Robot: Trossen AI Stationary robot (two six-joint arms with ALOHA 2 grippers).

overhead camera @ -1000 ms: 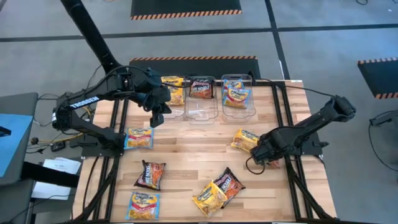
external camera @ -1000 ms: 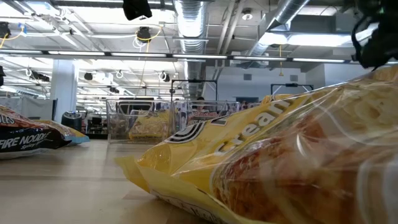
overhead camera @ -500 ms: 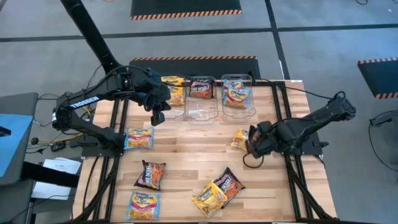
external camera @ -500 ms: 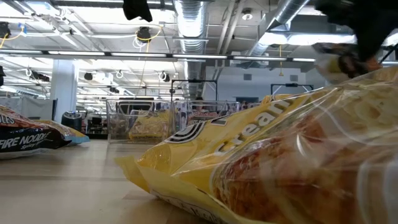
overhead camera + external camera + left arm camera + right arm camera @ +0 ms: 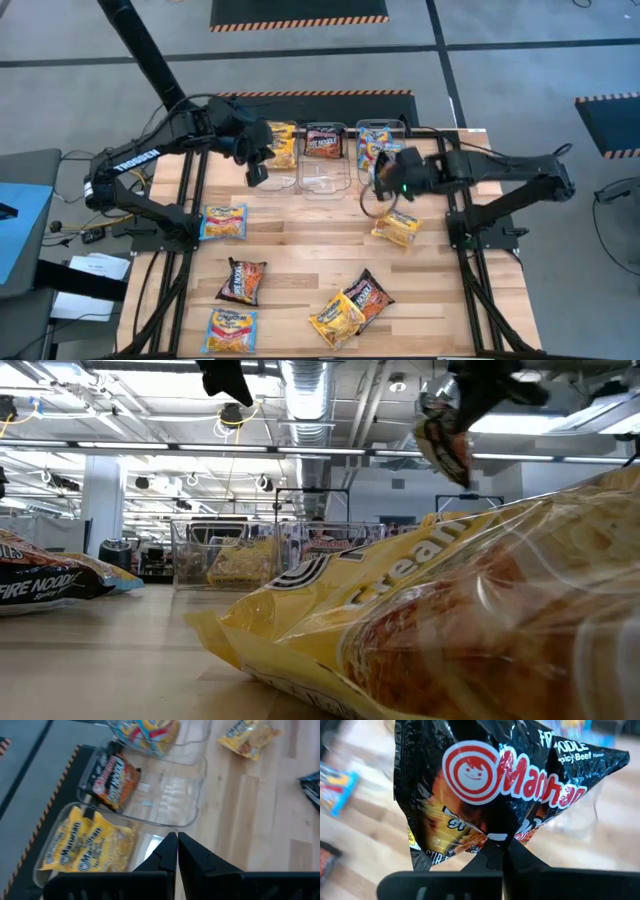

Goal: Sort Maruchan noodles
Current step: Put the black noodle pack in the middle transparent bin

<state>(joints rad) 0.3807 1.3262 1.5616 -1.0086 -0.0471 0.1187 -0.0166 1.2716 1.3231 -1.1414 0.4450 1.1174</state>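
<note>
Right gripper (image 5: 381, 178): raised over the table just in front of the right-hand bin (image 5: 383, 152); its fingers are clamped on a black packet (image 5: 500, 790), which hangs in the air — seen aloft in the low view too (image 5: 445, 440).
Left gripper (image 5: 256, 172): held above the near edge of the left-hand bin (image 5: 278, 145); the fingers are pressed together with nothing between them.
Bins: three clear ones in a row at the far side; a yellow packet (image 5: 87, 845) is seen in the left, a maroon one (image 5: 111, 780) in the middle bin (image 5: 323, 165), a blue one (image 5: 378, 150) in the right.
Loose packets: a yellow one (image 5: 397, 227) lies just beside the right gripper — others are scattered over the near half of the table (image 5: 300, 240).
</note>
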